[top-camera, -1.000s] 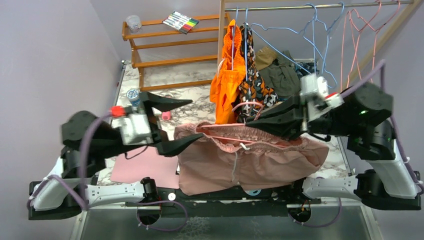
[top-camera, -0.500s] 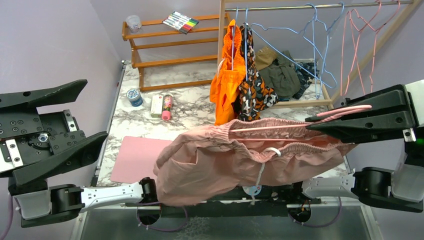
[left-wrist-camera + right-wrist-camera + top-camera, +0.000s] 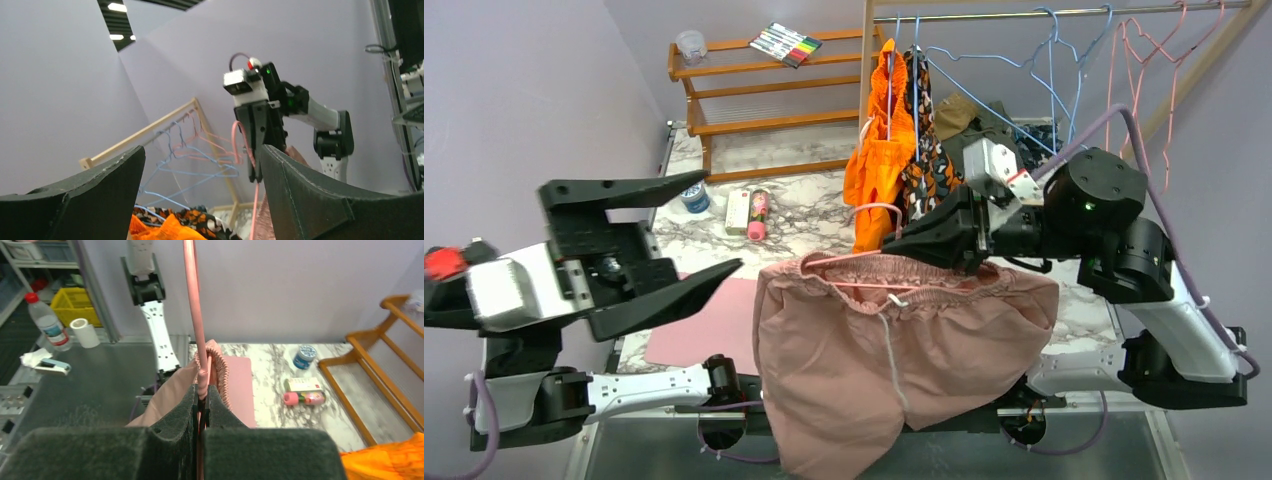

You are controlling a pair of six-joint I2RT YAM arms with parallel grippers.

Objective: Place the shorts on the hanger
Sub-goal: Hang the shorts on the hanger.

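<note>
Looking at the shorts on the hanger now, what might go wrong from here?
Only the right tool, shut on the thin wire hanger, carries the shorts; the wire may twist in that narrow grip.
The shorts hang lopsided, bulk low on the left arm's side, so they might slide off.
The left tool stands open and apart, unable to catch them.

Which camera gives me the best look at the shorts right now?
Top external: nearly all of the shorts show, waistband on the hanger that the right pincer grips, legs dangling. Right wrist shows only a waistband bit beside the wire; left wrist, a pink sliver near the bottom.
</note>
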